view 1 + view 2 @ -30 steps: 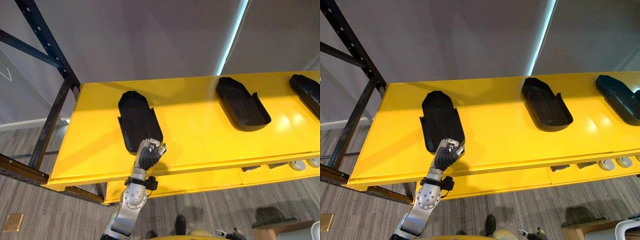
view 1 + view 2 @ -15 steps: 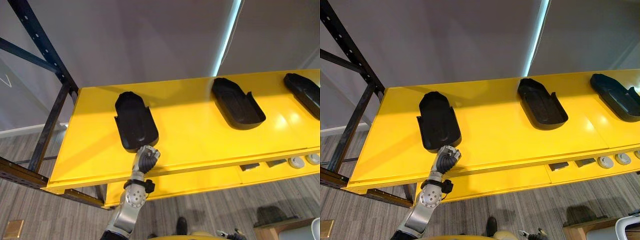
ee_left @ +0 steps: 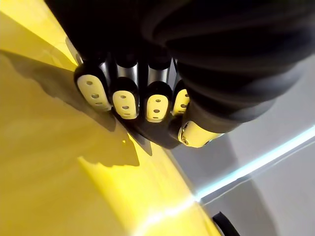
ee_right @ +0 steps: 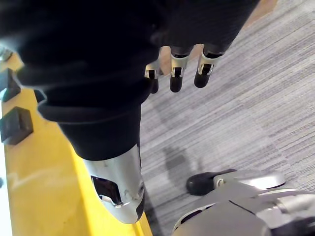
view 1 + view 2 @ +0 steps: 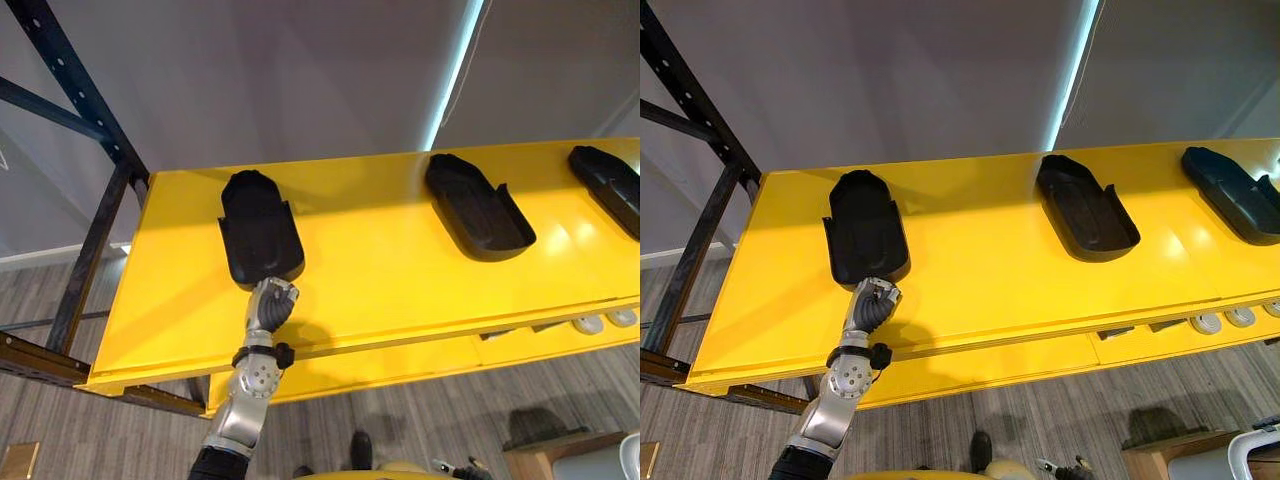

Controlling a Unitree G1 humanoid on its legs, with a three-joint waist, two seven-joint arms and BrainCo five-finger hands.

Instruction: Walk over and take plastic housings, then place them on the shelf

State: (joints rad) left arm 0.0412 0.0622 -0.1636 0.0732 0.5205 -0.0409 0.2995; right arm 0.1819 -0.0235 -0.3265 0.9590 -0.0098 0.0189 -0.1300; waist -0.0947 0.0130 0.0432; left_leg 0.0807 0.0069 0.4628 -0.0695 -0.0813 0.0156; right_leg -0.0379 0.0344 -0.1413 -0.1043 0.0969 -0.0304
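Fingers (image 3: 124,101) of the left hand (image 5: 270,302) are curled in, pale pads facing back to the palm. They grip nothing. The knuckles sit at the near end of the left housing (image 5: 258,232), touching or just short of it; I can't tell which.

That housing lies flat on the yellow shelf (image 5: 380,270), hollow side up, near the shelf's left end. The middle housing (image 5: 478,206) is well apart from it, also flat and hollow side up. The right housing (image 5: 608,182) is at the far right, cut by the frame edge.

The right hand (image 4: 178,73) hangs over the floor (image 4: 256,98), fingers loose and straight, carrying nothing.

My read: three housings shelved, the left one looks placed and set free. Left to do: pull the left hand clear. Can't judge whether more need fetching.
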